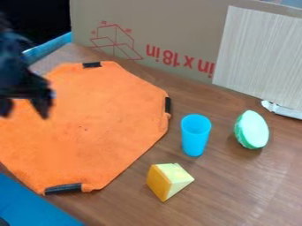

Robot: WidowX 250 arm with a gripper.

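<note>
At the left edge hangs the black gripper (24,110), its two fingers spread apart above the orange cloth (94,128), with nothing seen between them. Black tape strips lie at several edges of the cloth. To the right of the cloth a blue cup (194,137) is on the brown table. The yellow wedge (168,180), like a piece of cheese, sits below and left of the cup. Farther right is a green, pale-faced rounded piece (252,129), resting on its side.
A cardboard panel (159,26) with red print stands along the back. A pale ribbed board (259,57) leans at the upper right, with a white object (283,109) at its foot. Blue surfaces (29,203) border the brown table (230,190) at the lower left.
</note>
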